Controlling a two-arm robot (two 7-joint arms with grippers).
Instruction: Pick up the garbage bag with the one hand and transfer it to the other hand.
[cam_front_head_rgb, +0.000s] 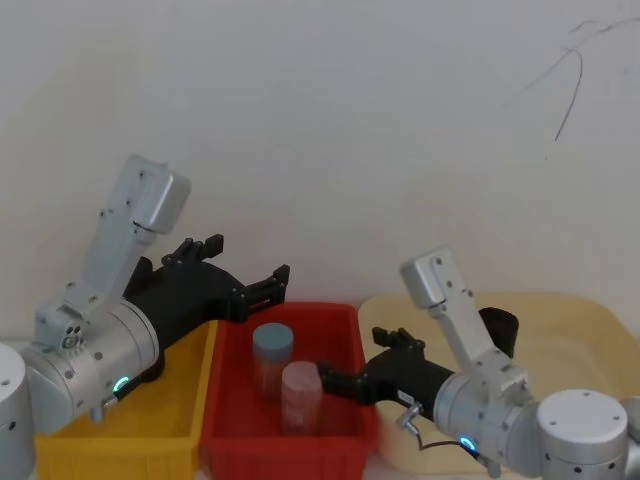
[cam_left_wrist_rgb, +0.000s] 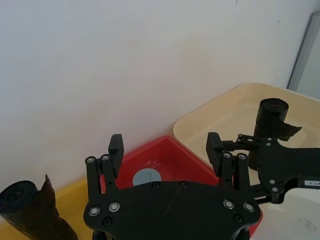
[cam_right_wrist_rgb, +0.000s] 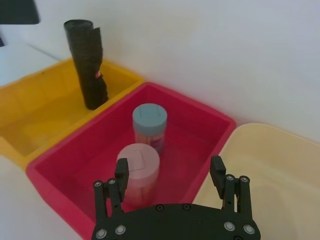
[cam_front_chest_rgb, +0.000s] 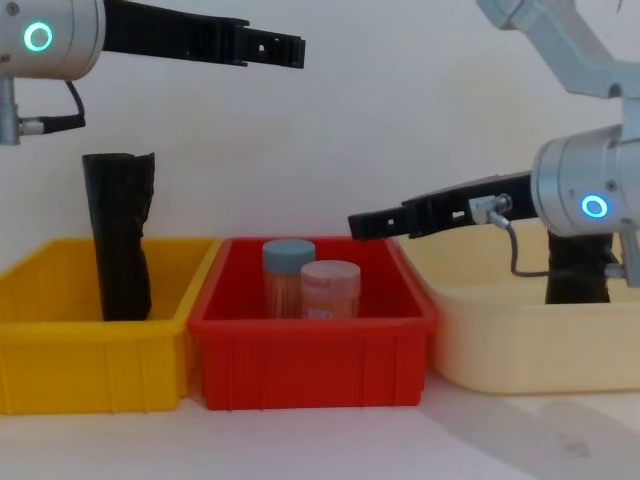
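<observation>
Two tall, black, rolled garbage bags stand upright.

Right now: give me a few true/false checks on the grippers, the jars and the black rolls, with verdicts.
1. The left gripper and the right gripper are both open and hold nothing. True.
2. A black roll stands upright in the yellow bin. True.
3. The two jars stand in the yellow bin. False: they stand in the red bin.
4. The left gripper clamps the garbage bag in the beige tray. False: it hangs open above the bins, and nothing grips that bag.
</observation>
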